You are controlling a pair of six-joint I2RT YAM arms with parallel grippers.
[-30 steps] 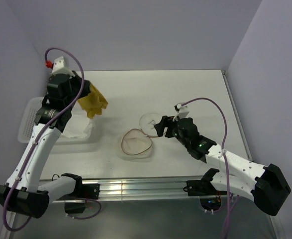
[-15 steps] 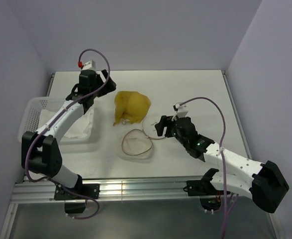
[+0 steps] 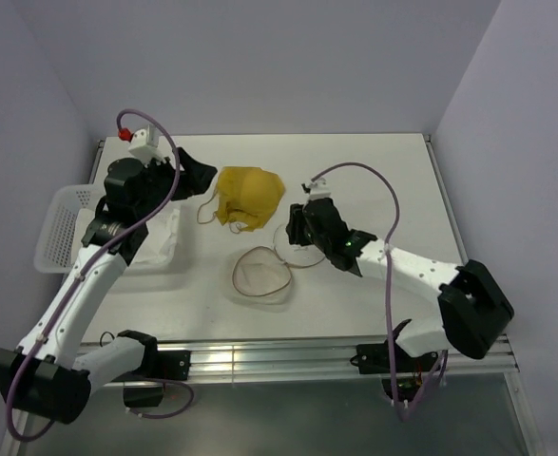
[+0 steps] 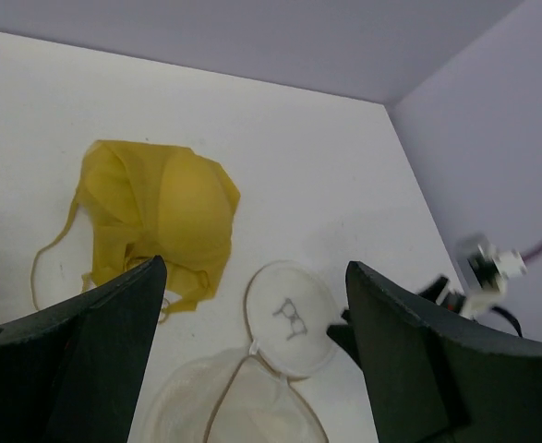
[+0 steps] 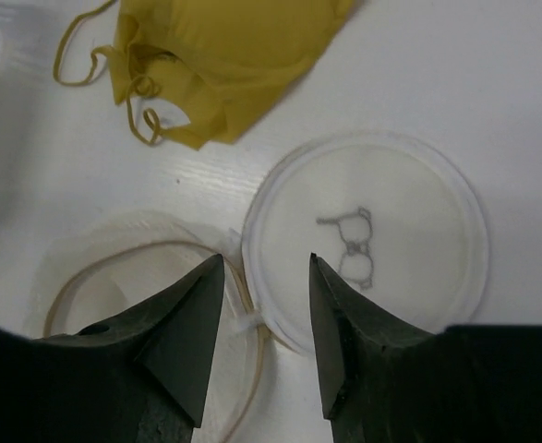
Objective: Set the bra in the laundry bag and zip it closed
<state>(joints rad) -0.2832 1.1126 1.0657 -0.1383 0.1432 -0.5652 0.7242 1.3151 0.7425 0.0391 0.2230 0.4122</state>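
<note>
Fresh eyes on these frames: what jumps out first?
The mustard-yellow bra lies crumpled on the table, outside the laundry bag, which sits open just nearer with its round lid alongside. The right gripper hovers over the lid's edge, jaws open. The left gripper, also open and empty, is left of the bra.

Bra (image 5: 224,46): soft matt mustard cloth, thin cord straps, just ahead of right gripper (image 5: 266,263). Laundry bag (image 3: 259,275) beneath its fingertips: sheer white mesh, brownish zipper rim. Fingers (image 5: 174,323): matt black plastic. Table (image 3: 374,171): smooth matt white, faint grain. Basket (image 3: 55,223): perforated white plastic.
</note>
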